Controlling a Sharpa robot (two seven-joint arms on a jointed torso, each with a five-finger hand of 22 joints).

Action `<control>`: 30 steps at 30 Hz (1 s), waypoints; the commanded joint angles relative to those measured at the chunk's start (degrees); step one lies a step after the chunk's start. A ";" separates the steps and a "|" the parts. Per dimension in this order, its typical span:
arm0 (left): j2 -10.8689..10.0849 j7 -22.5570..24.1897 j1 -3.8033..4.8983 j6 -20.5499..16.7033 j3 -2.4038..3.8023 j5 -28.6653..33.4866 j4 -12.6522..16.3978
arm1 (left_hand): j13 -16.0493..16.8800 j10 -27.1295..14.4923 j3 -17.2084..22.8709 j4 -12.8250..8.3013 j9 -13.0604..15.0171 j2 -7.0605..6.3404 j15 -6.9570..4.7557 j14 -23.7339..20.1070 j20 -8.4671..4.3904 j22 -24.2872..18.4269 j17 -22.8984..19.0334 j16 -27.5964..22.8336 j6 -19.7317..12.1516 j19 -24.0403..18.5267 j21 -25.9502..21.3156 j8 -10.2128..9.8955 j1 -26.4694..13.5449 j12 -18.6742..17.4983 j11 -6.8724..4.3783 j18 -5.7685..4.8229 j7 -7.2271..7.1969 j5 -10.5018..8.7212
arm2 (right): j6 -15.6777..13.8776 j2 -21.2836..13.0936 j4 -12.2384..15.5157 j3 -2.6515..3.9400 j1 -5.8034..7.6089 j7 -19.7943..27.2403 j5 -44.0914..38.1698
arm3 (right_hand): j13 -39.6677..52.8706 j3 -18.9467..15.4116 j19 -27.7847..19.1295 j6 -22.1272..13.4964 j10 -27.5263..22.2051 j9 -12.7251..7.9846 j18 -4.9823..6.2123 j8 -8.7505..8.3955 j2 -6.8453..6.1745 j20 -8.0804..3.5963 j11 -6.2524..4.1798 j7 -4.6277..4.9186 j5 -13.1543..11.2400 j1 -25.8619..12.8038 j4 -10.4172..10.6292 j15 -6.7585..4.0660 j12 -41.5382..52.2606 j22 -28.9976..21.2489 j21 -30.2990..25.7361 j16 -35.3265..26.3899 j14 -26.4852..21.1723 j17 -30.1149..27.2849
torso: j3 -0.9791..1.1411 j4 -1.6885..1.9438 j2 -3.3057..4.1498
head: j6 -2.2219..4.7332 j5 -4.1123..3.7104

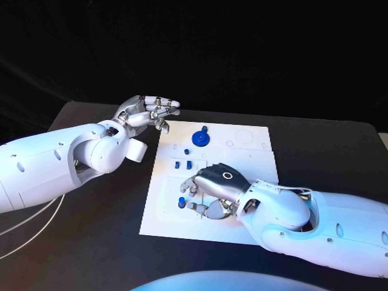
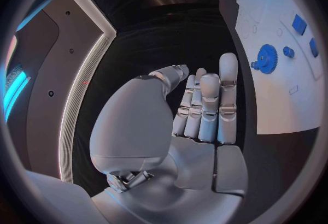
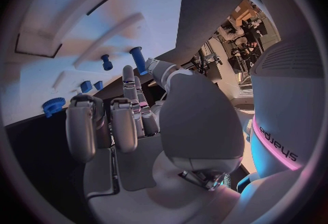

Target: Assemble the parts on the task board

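Note:
The white task board (image 1: pixel 213 206) lies in the middle of the black table. A blue gear (image 1: pixel 201 138) sits near its far edge, and two small blue blocks (image 1: pixel 183 164) lie nearer the middle. My right hand (image 1: pixel 213 188) hovers low over the board's near half. A blue peg (image 3: pixel 139 60) stands on the board just beside its fingertips. A second small blue peg (image 3: pixel 106 62) rests on the board just beyond. My left hand (image 1: pixel 146 112) hangs over the table off the board's far left corner, fingers straight and holding nothing.
The left wrist view shows the left hand (image 2: pixel 205 109) beside the board (image 2: pixel 280 98), with the gear (image 2: pixel 265 59) and small blue pieces (image 2: pixel 298 23) on it. The board has a shallow rectangular recess (image 3: pixel 62 22). Black table surrounds the board.

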 commanded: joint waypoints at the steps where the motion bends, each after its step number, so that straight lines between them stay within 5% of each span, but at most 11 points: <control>1: 0.02 0.30 0.02 0.78 0.03 0.23 0.13 | 0.05 -0.36 -0.18 -0.25 -0.04 0.12 0.03 -0.45 0.21 -0.10 -0.05 0.30 -0.40 0.09 -0.20 0.05 -0.24 0.37 0.11 0.86 0.11 -0.11 | -6.69 -1.88 1.40 0.30 0.41 0.38 -0.13 | 0.16 -0.04 3.71 -0.37 0.36 -0.09 -0.51 -0.31 0.00 0.28 0.26 0.32 0.27 -0.29 -0.21 0.51 0.15 12.18 0.19 -0.29 3.36 3.05 | -0.01 -0.09 -0.07 | 0.19 -0.41; 8: -0.15 0.37 0.02 0.84 0.02 0.23 0.14 | 0.08 -0.44 -0.20 -0.31 -0.04 0.13 0.03 -0.51 0.21 -0.11 -0.17 0.30 -0.44 0.10 -0.22 0.08 -0.23 0.48 0.13 0.86 0.12 -0.12 | -9.78 -8.45 3.82 0.63 2.96 1.91 12.27 | 1.64 -0.70 4.15 1.92 3.41 0.39 -0.78 0.93 0.15 -0.15 -0.68 -0.54 0.06 -1.15 0.38 -0.17 1.69 12.73 1.65 0.48 3.71 4.25 | -0.08 -0.13 -0.12 | 0.58 -1.91; 13: -0.48 0.54 0.02 0.79 -0.02 0.24 0.46 | 0.09 -0.46 -0.23 -0.30 -0.05 0.10 0.04 -0.53 0.21 -0.12 -0.23 0.28 -0.45 0.10 -0.22 0.08 -0.27 0.50 0.14 0.86 0.13 -0.13 | -6.64 -14.99 5.34 0.64 4.77 1.79 25.71 | 6.77 -3.62 4.36 3.97 11.03 1.65 -0.92 3.25 0.07 -1.37 -2.86 -2.44 2.49 -2.44 0.57 -1.80 8.15 13.04 2.41 0.78 3.83 4.65 | -0.17 -0.29 -0.16 | 1.07 -4.08; 14: -0.55 0.59 0.02 0.78 -0.03 0.24 0.56 | 0.09 -0.46 -0.23 -0.30 -0.05 0.10 0.04 -0.53 0.21 -0.12 -0.23 0.28 -0.45 0.10 -0.22 0.08 -0.27 0.50 0.14 0.86 0.13 -0.13 | -5.82 -16.17 5.57 0.60 4.95 1.43 27.14 | 14.50 -7.09 4.53 3.31 8.87 3.00 -1.03 4.71 0.76 -2.97 -3.72 -3.54 6.10 -3.59 1.02 -2.76 14.98 13.29 2.99 0.95 3.92 4.83 | -0.20 -0.35 -0.19 | 1.07 -4.42; 15: -0.67 0.65 0.02 0.76 -0.04 0.24 0.70 | 0.09 -0.46 -0.23 -0.30 -0.05 0.10 0.04 -0.53 0.21 -0.12 -0.23 0.28 -0.45 0.10 -0.22 0.08 -0.27 0.50 0.14 0.86 0.13 -0.13 | -4.88 -17.56 5.85 0.51 5.13 0.89 28.50 | 31.54 -8.99 4.83 2.78 9.48 4.26 -1.32 6.07 1.49 -2.45 -3.99 -4.01 5.16 -3.45 1.27 -3.02 32.47 13.68 4.09 1.27 4.09 5.32 | -0.25 -0.43 -0.23 | 1.13 -4.78; 16: -0.80 0.70 0.02 0.71 -0.05 0.24 0.86 | 0.09 -0.46 -0.23 -0.30 -0.05 0.10 0.04 -0.53 0.21 -0.12 -0.23 0.28 -0.45 0.10 -0.22 0.08 -0.27 0.50 0.14 0.86 0.13 -0.13 | -4.11 -18.87 6.13 0.40 5.27 0.30 29.46 | 35.75 -9.88 4.87 2.00 7.13 4.84 -1.28 6.61 1.59 -3.05 -3.26 -3.91 5.20 -3.67 1.82 -2.40 36.01 13.75 4.23 1.30 4.08 5.36 | -0.28 -0.53 -0.25 | 1.13 -5.17; 18: -1.00 0.82 0.01 0.63 -0.07 0.25 1.10 | 0.09 -0.51 -0.30 -0.27 -0.05 0.03 0.05 -0.57 0.22 -0.12 -0.32 0.26 -0.48 0.10 -0.23 0.08 -0.36 0.52 0.15 0.85 0.15 -0.15 | -3.09 -21.09 6.65 0.16 5.41 -0.82 30.43 | 53.26 -12.01 5.32 1.09 7.56 6.93 -1.66 8.97 2.58 -2.51 -3.67 -3.55 5.01 -3.99 3.97 -3.11 53.90 14.31 5.89 2.01 4.34 6.51 | -0.30 -0.77 -0.27 | 1.19 -5.67; 21: -1.21 0.95 0.01 0.56 -0.12 0.25 1.35 | 0.09 -0.51 -0.30 -0.27 -0.05 0.03 0.05 -0.57 0.22 -0.12 -0.32 0.26 -0.48 0.10 -0.23 0.08 -0.36 0.52 0.15 0.85 0.15 -0.15 | -2.24 -23.89 7.43 -0.25 5.40 -2.57 30.58 | 61.71 -13.70 5.70 0.27 9.60 8.47 -1.94 10.70 2.86 -2.71 -3.82 -3.61 5.12 -3.84 5.75 -2.83 62.79 14.75 7.32 2.77 4.63 7.90 | -0.31 -0.96 -0.35 | 1.17 -6.41; 24: -1.42 1.04 0.01 0.51 -0.18 0.25 1.62 | 0.09 -0.51 -0.30 -0.27 -0.05 0.03 0.05 -0.57 0.22 -0.12 -0.32 0.26 -0.48 0.10 -0.23 0.08 -0.36 0.52 0.15 0.85 0.15 -0.15 | -1.98 -26.29 8.24 -0.72 4.93 -4.82 28.88 | 65.63 -15.24 5.96 -0.24 10.87 9.29 -2.15 11.66 3.22 -2.70 -3.83 -3.64 4.87 -4.12 6.77 -2.84 66.93 15.04 8.36 3.33 4.83 8.98 | -0.32 -1.25 -0.41 | 1.04 -7.16; 30: -1.63 1.11 0.01 0.48 -0.25 0.25 1.91 | 0.10 -0.53 -0.34 -0.24 -0.05 0.00 0.06 -0.56 0.23 -0.13 -0.26 0.29 -0.50 0.09 -0.25 0.08 -0.43 0.54 0.16 0.85 0.15 -0.15 | -2.01 -27.76 9.06 -1.08 3.08 -8.84 25.36 | 68.29 -17.54 5.99 -0.76 11.84 9.78 -2.18 12.28 3.73 -2.69 -3.83 -3.68 5.24 -5.55 6.97 -2.81 69.72 15.08 8.48 3.76 4.97 9.79 | -0.33 -1.53 -0.45 | 0.76 -7.42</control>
